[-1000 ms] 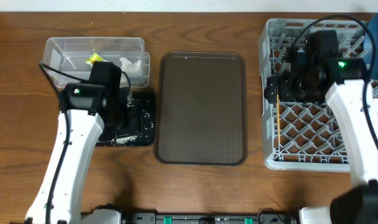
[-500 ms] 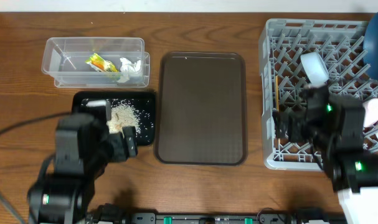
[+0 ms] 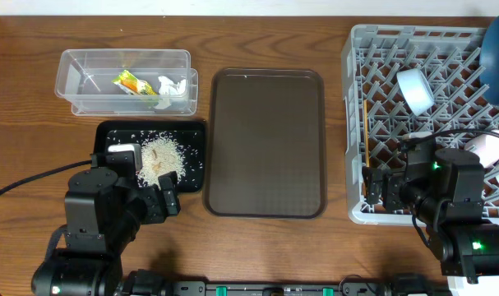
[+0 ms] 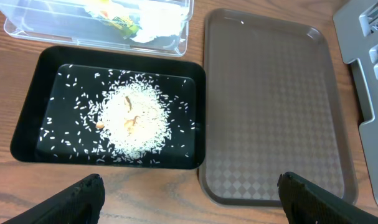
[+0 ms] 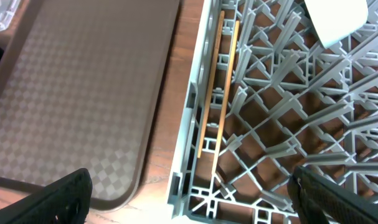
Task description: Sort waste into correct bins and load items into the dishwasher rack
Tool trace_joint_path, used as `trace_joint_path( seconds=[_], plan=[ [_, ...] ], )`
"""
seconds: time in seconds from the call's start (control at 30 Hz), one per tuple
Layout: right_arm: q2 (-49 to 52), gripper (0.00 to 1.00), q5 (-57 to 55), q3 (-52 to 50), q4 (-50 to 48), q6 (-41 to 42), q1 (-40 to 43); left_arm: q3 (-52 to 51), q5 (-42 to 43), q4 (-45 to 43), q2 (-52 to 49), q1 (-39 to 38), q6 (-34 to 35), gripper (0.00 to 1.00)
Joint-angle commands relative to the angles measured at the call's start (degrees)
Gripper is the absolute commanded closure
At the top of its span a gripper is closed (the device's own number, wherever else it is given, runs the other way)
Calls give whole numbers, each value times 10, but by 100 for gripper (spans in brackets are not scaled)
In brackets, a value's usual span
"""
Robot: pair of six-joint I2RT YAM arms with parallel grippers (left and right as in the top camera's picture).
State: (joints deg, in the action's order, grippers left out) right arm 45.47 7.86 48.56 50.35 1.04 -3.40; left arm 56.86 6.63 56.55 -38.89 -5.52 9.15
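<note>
The clear tub (image 3: 76, 78) holds the snack wrapper (image 3: 127, 82) and white tissue (image 3: 172, 86). The black tray (image 3: 196, 136) holds a pile of rice grains (image 3: 160, 158), also in the left wrist view (image 4: 131, 119). The grey rack (image 3: 358, 123) holds a white cup (image 3: 415, 89), the dark blue plate (image 3: 496, 45), more white cups (image 3: 496, 148) at the right edge, and the chopsticks (image 5: 217, 81) along its left wall. My left gripper (image 4: 189, 202) is open and empty above the black tray's front edge. My right gripper (image 5: 192, 196) is open and empty over the rack's front left corner.
The dark brown serving tray (image 3: 267, 140) lies between the black tray and the rack. Both arms reach in from the table's front edge. Bare wood shows in front of the trays.
The right arm has pulled back over the rack toward the front edge. The rice pile and the rack's contents are now partly uncovered.
</note>
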Motion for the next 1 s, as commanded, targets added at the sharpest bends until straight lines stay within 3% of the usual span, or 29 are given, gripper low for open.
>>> trace_joint_path(
  seconds=[0.0, 0.23, 0.63, 0.97],
  plan=[
    [-1, 1, -5, -4, 2, 2, 4, -4, -9, -1, 0, 0, 1, 8],
    [-1, 1, -20, -4, 26, 2, 4, -4, -9, -1, 0, 0, 1, 7],
    [-28, 1, -23, -11, -35, 2, 2, -4, -9, -1, 0, 0, 1, 7],
    [-255, 1, -45, -159, -148, 2, 2, -4, -9, -1, 0, 0, 1, 7]
  ],
)
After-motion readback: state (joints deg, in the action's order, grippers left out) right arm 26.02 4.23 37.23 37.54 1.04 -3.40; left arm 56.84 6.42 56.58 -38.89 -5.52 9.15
